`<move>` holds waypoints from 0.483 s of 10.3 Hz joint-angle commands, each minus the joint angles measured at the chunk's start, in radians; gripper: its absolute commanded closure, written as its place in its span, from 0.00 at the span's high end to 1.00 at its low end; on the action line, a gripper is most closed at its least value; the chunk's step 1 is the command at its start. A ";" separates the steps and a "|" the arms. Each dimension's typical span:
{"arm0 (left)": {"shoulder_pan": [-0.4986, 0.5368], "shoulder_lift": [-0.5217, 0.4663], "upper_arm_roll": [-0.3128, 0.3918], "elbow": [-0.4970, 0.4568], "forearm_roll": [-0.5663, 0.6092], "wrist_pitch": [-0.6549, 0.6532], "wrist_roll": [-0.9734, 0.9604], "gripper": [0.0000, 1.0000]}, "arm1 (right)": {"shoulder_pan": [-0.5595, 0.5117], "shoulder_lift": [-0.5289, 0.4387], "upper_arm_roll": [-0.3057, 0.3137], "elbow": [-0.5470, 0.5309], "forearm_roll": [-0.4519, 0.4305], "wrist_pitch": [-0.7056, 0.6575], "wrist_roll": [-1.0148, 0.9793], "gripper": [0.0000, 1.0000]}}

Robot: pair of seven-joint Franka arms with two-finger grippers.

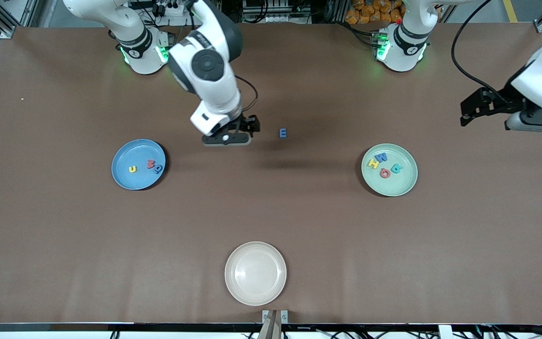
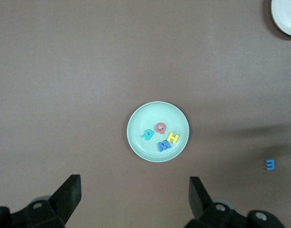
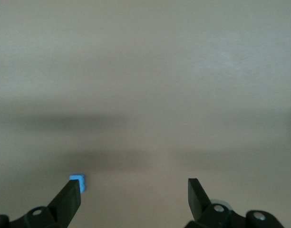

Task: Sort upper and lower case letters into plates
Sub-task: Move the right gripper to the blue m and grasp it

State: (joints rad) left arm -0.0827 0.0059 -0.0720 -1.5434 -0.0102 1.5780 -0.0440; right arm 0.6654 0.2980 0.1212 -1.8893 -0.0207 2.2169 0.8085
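We saw our right gripper (image 1: 227,137), fingers spread wide and empty, just beside the blue E (image 1: 283,133), which lay toward the mint plate (image 1: 405,186).

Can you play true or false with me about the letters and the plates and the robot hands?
1. The blue E lies on the bare table, in no plate. True.
2. The mint green plate holds four letters. True.
3. The cream-white plate holds a red letter. False: nothing is in it.
4. The right gripper is squeezing a letter. False: its jaws are open and hold nothing, beside the blue E.
5. The blue plate holds three letters. True.
6. The left gripper is reaching into the mint green plate. False: it waits open, up at the left arm's end of the table.
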 commanded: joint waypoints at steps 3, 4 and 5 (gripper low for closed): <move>0.003 0.000 -0.005 0.014 -0.022 -0.039 -0.088 1.00 | 0.061 0.145 0.074 0.038 -0.110 0.135 0.214 1.00; 0.000 0.000 -0.005 0.016 -0.017 -0.039 -0.083 1.00 | 0.086 0.174 0.074 0.044 -0.139 0.138 0.251 1.00; 0.006 0.000 -0.003 0.016 -0.016 -0.039 -0.073 1.00 | 0.097 0.187 0.077 0.045 -0.153 0.174 0.286 1.00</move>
State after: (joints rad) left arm -0.0820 0.0060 -0.0750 -1.5434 -0.0110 1.5600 -0.1099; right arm 0.7448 0.4504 0.1938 -1.8754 -0.1315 2.3682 1.0308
